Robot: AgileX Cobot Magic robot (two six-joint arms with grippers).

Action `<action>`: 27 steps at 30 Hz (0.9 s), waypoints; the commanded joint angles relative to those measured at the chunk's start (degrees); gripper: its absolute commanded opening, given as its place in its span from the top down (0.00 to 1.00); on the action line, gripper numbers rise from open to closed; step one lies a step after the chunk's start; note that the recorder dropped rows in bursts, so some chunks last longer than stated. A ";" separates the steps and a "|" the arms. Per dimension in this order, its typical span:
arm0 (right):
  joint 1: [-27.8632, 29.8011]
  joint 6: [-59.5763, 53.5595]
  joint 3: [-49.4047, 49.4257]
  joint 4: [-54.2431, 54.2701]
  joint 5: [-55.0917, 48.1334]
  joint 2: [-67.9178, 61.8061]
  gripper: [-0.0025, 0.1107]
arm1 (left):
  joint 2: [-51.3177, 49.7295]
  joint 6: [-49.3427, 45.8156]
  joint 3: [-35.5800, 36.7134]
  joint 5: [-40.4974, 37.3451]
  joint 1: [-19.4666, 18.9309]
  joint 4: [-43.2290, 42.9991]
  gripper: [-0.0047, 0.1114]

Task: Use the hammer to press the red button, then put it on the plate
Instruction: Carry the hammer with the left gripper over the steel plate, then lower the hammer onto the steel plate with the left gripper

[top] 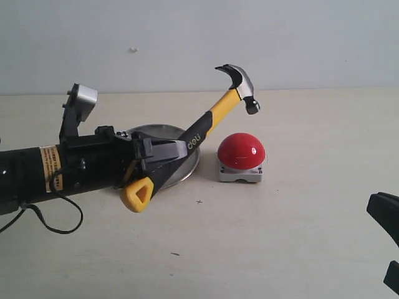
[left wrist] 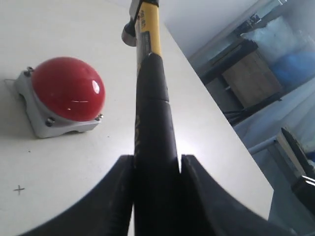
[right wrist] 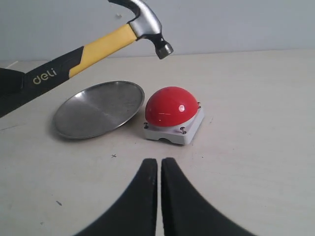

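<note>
My left gripper (top: 163, 154) is shut on the black grip of the hammer (top: 206, 121), which slants up to the right. Its silver head (top: 240, 84) hangs in the air above the red button (top: 241, 151), apart from it. The yellow looped end (top: 137, 194) points down to the left. The button's grey base (top: 240, 173) rests on the table just right of the plate (top: 159, 132), which my left arm partly hides. In the right wrist view the hammer (right wrist: 103, 46), plate (right wrist: 96, 109) and button (right wrist: 172, 106) all show beyond my right gripper (right wrist: 159, 164), which is shut and empty.
The tabletop (top: 280, 237) is pale beige with a small cross mark (top: 199, 202) in front of the plate. A black cable (top: 59, 218) loops under my left arm. My right arm's dark fingers (top: 386, 218) show at the exterior view's right edge. Furniture stands beyond the table's edge (left wrist: 246, 73).
</note>
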State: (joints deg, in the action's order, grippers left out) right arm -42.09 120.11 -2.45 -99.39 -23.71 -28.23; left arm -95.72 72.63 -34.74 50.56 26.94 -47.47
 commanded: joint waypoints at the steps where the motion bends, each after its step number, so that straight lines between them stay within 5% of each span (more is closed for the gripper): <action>1: -0.18 -0.58 0.33 -0.56 0.34 0.19 0.95 | 1.13 -1.92 0.68 3.25 -3.20 1.99 0.96; 12: -0.18 -0.58 0.33 -0.56 1.41 0.19 0.95 | 1.13 -3.47 0.80 0.22 -9.63 1.59 0.96; 27: -0.18 -0.43 0.33 -0.56 1.18 0.19 0.95 | 0.61 -7.09 -1.10 -6.89 -9.63 7.38 0.96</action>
State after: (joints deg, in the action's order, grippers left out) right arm -42.09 120.02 -2.45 -99.48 -22.45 -28.23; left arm -95.72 66.89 -34.15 40.05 17.57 -41.87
